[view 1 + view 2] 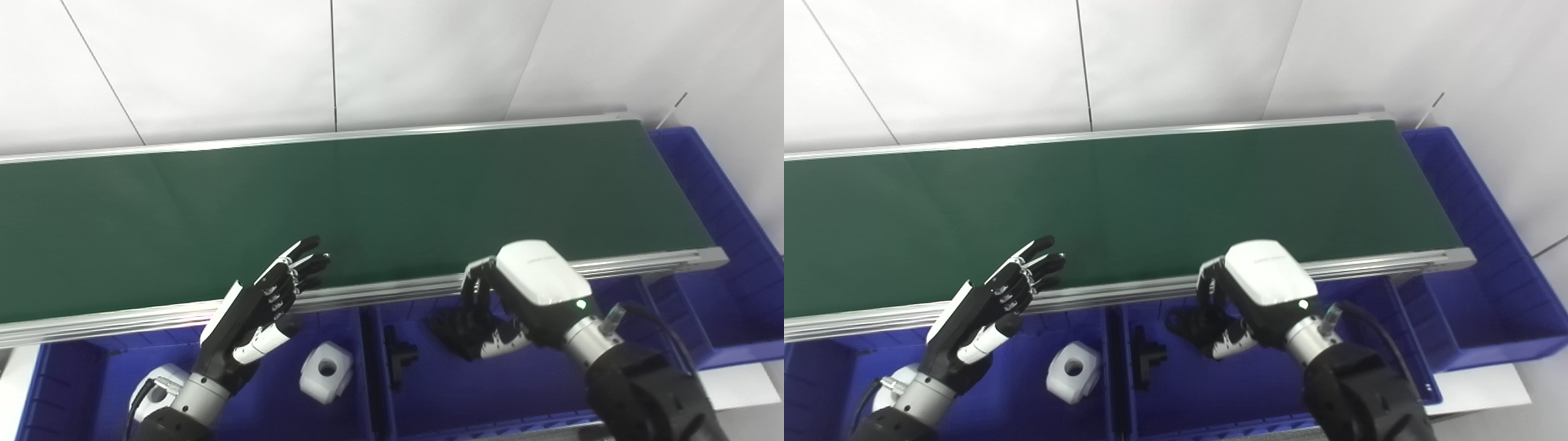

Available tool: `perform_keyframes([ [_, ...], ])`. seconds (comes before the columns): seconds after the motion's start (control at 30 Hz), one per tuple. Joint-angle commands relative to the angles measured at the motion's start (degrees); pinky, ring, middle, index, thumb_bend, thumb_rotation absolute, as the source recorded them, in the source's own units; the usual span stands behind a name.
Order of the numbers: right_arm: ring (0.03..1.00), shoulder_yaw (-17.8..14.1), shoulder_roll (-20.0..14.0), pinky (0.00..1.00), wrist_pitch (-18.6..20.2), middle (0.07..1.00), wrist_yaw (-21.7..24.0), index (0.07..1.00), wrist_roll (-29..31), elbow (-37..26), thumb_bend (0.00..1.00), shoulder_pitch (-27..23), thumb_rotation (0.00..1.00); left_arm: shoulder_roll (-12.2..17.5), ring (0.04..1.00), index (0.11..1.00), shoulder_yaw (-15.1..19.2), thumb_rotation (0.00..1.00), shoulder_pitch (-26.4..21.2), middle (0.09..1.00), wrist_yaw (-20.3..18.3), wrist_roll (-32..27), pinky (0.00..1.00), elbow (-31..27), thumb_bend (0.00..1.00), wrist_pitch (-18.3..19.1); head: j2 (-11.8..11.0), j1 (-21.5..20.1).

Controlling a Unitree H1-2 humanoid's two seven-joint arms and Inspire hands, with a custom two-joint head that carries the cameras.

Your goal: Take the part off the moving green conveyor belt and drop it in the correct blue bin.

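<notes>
- Nearest the camera, the right forearm rises from the bottom right corner, black at the elbow end, then a silver wrist, then the white back of the right hand (490, 306).
- That hand hangs palm-down over the middle blue bin (490, 392), just in front of the near rail of the conveyor belt (392, 202). Its fingers (474, 288) curl downward around something dark; whether they grip a part or only themselves I cannot tell.
- On the other side, the left hand (263, 306) is raised on a tilted forearm, palm turned toward the middle, with fingers (303, 260) stretched out and spread above the belt's near edge. It holds nothing.
- Under the left arm lies the left blue bin (61, 392), and in it sits a white block with a round hole (326, 369), next to the divider.
- Beside the divider in the middle bin lies a black T-shaped part (397, 358), just left of the right hand and not touching it.
- Another blue bin (723, 202) sits past the belt's right end.
- No part shows on the belt's green surface.
</notes>
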Motion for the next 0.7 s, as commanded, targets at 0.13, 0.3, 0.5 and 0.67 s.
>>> perform_keyframes([
  [0.13,0.32,0.2,3.8,0.24,-4.8,0.449,-13.1,0.515,-2.7,9.4,0.52,1.9,0.01,-0.1,0.91,0.921,0.0,0.69,-0.2,0.871,0.0,-0.4,0.89,-2.6,0.78,0.3,0.3,0.2],
  [0.3,0.728,0.5,4.3,0.68,-4.3,0.775,-17.0,0.773,-5.6,14.5,0.8,1.2,0.51,-0.2,0.917,0.92,-0.2,0.68,-0.1,0.88,0.0,-0.8,0.91,-2.9,0.79,1.0,0.4,0.5],
  [0.5,0.896,0.7,4.8,0.9,-3.4,0.928,-14.8,0.877,-10.5,15.2,0.97,0.9,0.67,-0.2,0.91,0.916,-0.5,0.69,-0.3,0.875,0.3,0.5,0.89,-2.3,0.79,0.3,0.2,1.1],
  [0.67,0.939,0.8,5.0,0.97,-4.2,0.957,-16.1,0.892,-11.2,16.0,1.0,1.0,0.74,-0.3,0.913,0.913,-0.7,0.69,-0.4,0.873,0.4,1.1,0.89,-1.8,0.8,-0.2,-0.2,1.6],
])
